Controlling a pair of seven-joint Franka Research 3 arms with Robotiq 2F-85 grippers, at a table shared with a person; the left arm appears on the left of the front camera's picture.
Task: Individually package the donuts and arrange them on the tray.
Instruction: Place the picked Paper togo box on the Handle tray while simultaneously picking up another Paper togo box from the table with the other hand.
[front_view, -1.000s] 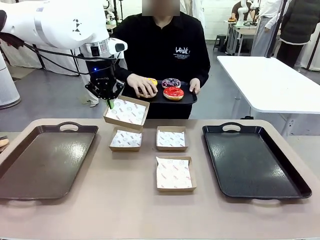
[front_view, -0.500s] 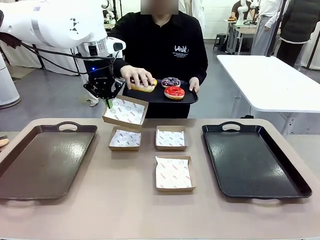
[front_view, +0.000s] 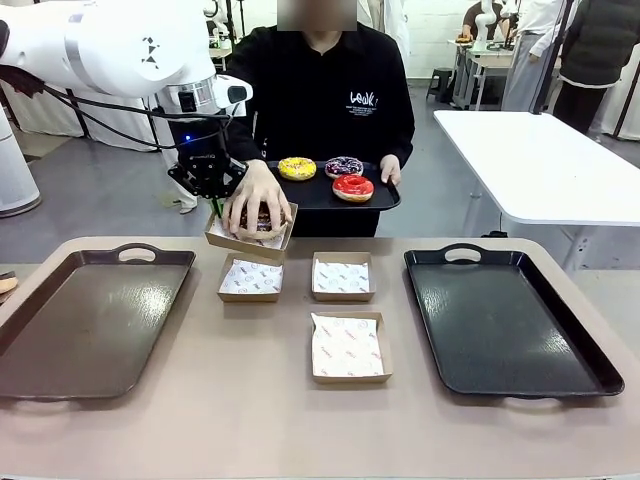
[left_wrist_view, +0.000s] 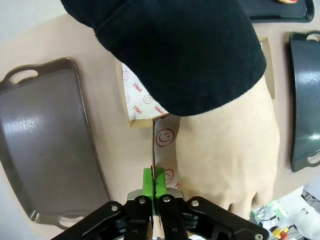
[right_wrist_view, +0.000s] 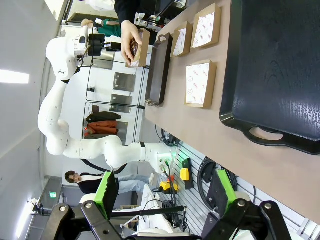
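Note:
My left gripper (front_view: 212, 196) is shut on the rim of a paper-lined cardboard box (front_view: 282, 229) and holds it in the air above the table's far side. In the left wrist view the green pads (left_wrist_view: 149, 181) pinch the box wall (left_wrist_view: 165, 142). A person's hand (front_view: 252, 200) rests in the box on a dark chocolate donut (front_view: 263, 222). The person's other hand holds a small black tray (front_view: 318, 192) with a yellow donut (front_view: 297, 168), a purple sprinkled donut (front_view: 343, 166) and a red glazed donut (front_view: 352, 187). My right gripper (right_wrist_view: 164, 194) stands open, off the table's end.
Three lined boxes sit on the table: two in a row (front_view: 250, 278) (front_view: 343, 277) and one nearer (front_view: 347, 348). A brown tray (front_view: 60, 330) lies at the left and a black tray (front_view: 505, 320) at the right. A white table (front_view: 540, 160) stands beyond.
The person's hand has left the small tray and come down into the held box with the dark donut. The yellow donut now shows uncovered. My left gripper has kept the box almost still.

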